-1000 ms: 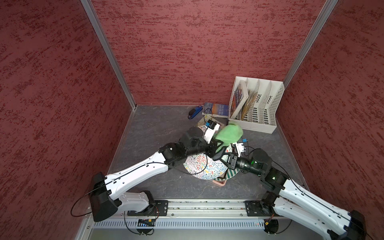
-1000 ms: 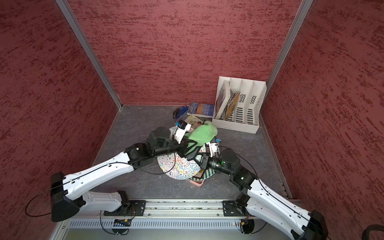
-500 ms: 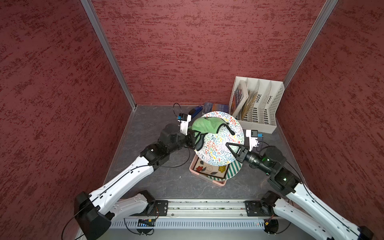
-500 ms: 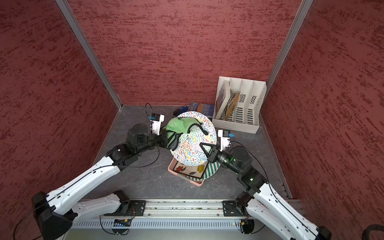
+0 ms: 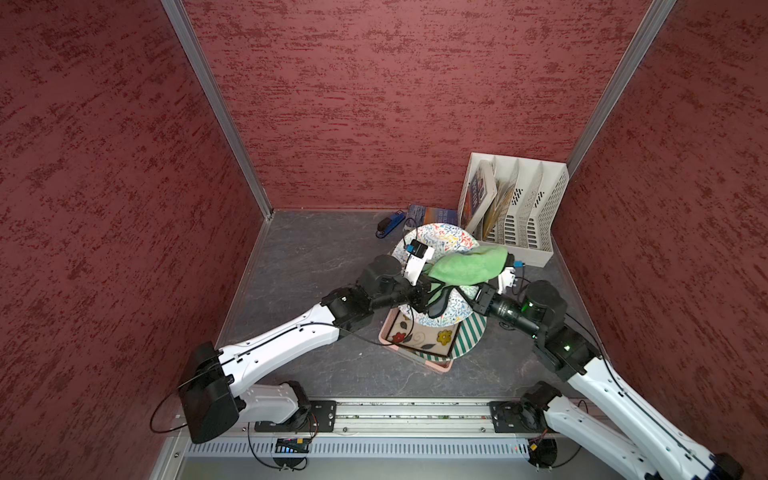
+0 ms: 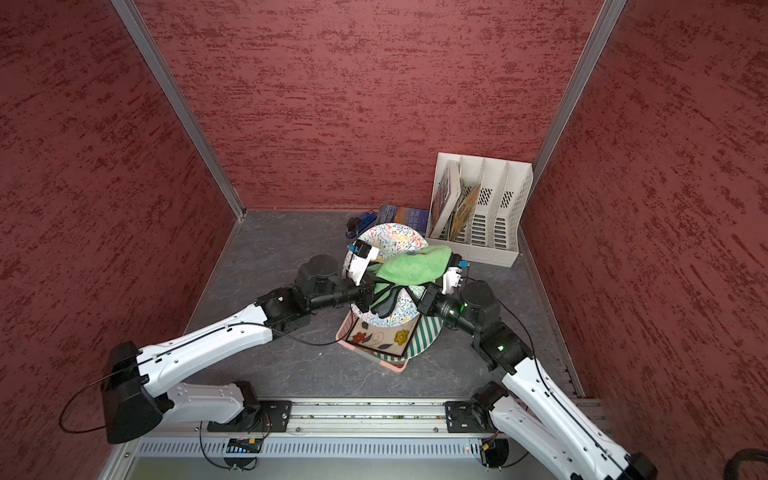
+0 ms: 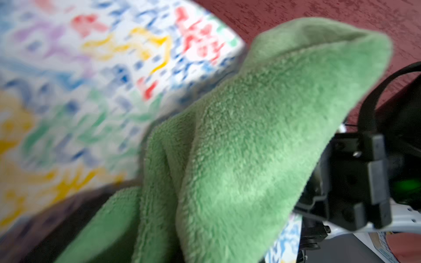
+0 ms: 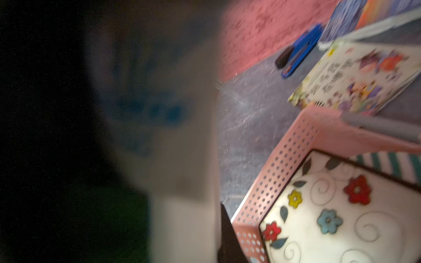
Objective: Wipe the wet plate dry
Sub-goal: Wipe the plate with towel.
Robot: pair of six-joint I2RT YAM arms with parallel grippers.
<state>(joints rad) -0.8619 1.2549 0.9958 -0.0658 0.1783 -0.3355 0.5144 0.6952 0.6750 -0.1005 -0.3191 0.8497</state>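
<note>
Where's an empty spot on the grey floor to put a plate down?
Biggest bare patch: grey floor between the left wall and the left arm. A strip runs between the pink basket and the front rail. Crowded: the back right corner with file rack, book and stapler, and the middle, where colourful plate and green cloth meet.

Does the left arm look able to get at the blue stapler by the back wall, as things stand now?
Probably not. The left gripper is shut on the green cloth, and the patterned plate, held tilted by the right gripper, seems to stand between it and the stapler.
</note>
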